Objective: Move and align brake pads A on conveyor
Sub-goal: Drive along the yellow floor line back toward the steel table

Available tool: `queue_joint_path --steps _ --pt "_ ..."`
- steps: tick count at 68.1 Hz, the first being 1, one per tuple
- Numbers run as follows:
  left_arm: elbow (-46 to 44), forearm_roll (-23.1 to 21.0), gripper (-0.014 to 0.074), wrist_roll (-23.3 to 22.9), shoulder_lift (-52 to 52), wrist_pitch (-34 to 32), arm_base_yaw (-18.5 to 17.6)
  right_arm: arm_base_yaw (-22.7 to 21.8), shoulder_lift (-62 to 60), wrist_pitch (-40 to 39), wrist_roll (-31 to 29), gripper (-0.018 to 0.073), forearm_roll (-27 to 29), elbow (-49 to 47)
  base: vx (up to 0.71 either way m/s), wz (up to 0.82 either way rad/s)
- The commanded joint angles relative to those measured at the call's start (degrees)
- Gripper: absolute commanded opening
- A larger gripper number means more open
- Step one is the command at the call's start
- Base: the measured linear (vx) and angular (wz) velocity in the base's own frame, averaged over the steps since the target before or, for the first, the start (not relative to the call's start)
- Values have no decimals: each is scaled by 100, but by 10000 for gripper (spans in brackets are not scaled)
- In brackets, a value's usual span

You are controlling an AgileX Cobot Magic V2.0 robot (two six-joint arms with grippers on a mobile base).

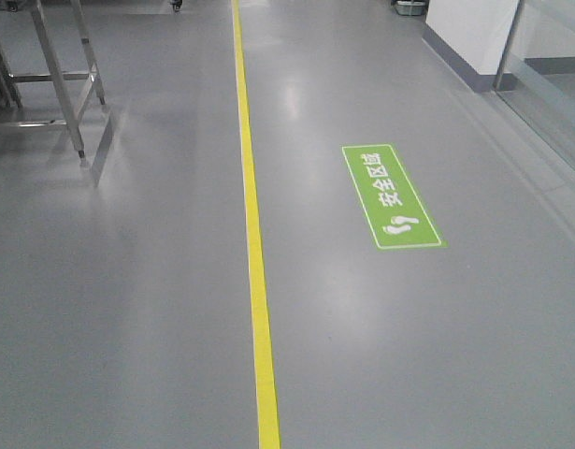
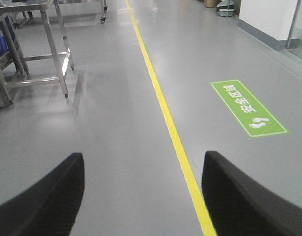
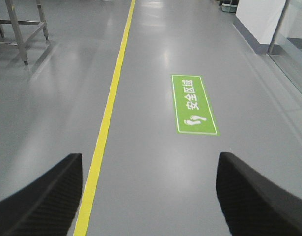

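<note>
1. Closest to the cameras, the left gripper (image 2: 143, 162) hangs over the yellow line (image 2: 165, 113), jaws spread wide with nothing between them. The right gripper (image 3: 150, 162), mostly right of that line, is likewise spread and empty.
2. Farther off, a green floor sign (image 1: 391, 195) lies right of the line, and a steel frame (image 1: 63, 84) stands left of it.
3. The brake pads A and the conveyor show in no view (only grey floor), so their direction, their long axis and the nearer arm cannot be told.
</note>
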Motion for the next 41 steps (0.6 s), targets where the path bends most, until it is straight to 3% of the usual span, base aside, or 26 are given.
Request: queue_joint_path --steps 1,41 --pt "-140 45 481 -24 60 -365 0 -22 62 -437 0 540 -46 -138 70 6" --pt "-140 45 481 -24 59 -365 0 -22 62 -438 0 540 -46 -138 72 7"
